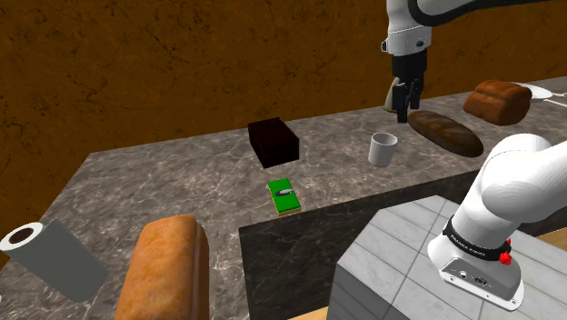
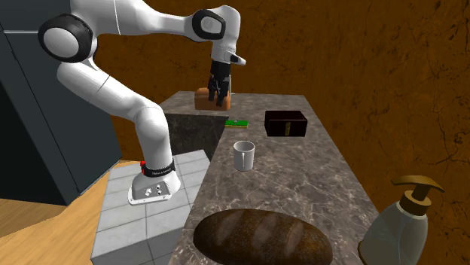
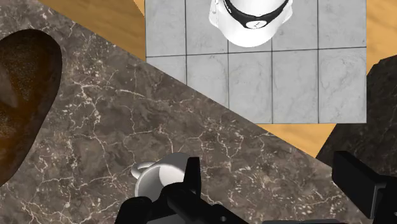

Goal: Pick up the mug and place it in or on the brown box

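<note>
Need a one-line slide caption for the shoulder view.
Open gripper hangs above the marbled counter, clear of the pale mug below; the dark box stands toward the shoulder view's left.

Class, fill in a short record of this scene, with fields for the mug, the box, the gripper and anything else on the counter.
mug: white, upright on the counter, not held
box: dark brown, on the counter, apart from the mug
gripper: open, empty, in the air higher than the mug
other: dark loaf, green pad, paper roll, soap bottle
</note>
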